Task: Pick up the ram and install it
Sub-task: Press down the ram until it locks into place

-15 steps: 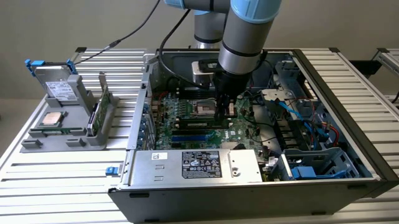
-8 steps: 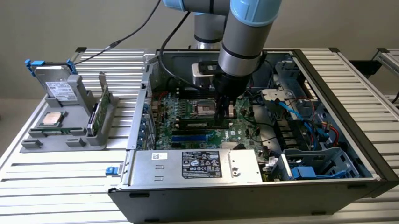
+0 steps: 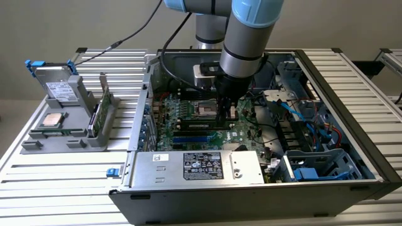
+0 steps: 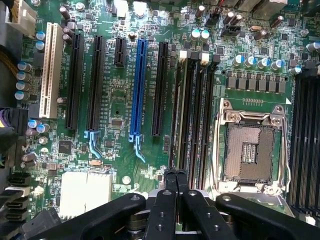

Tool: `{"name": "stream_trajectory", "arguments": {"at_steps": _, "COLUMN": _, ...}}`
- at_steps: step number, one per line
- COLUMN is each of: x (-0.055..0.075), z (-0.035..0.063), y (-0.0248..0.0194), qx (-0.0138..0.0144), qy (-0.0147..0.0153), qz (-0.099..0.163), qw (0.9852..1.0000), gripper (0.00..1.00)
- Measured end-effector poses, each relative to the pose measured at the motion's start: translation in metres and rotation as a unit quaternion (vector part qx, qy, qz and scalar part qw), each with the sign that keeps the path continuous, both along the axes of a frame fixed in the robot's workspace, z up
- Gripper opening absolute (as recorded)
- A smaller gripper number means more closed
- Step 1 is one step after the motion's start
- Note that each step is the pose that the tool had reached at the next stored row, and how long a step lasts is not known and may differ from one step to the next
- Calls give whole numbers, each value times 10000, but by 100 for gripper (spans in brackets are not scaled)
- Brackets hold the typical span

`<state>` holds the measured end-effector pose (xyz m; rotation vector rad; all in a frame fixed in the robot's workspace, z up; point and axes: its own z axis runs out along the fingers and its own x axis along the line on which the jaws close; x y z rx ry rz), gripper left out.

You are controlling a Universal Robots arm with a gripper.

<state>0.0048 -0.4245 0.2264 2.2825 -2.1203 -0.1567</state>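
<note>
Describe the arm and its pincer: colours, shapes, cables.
The arm is a round silver-grey tube with light-blue joint caps and a black section at the wrist. A black cable runs down behind it. The pincer is matte black: two slim, flat fingers on broad linked bars with round pivot pins.
</note>
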Motion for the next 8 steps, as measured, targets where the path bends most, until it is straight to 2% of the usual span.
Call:
{"name": "stream_trajectory", "arguments": {"at_steps": 5, "x": 0, "z": -1, "y": 1, "qx": 0, "qy": 7, "qz": 0, "qw": 10000, "gripper": 10}}
{"name": "stream_trajectory", "arguments": {"at_steps": 8, "x": 0, "z": 62, "y": 1, "qx": 1, "qy": 8, "qz": 0, "qw": 10000, "gripper": 10}}
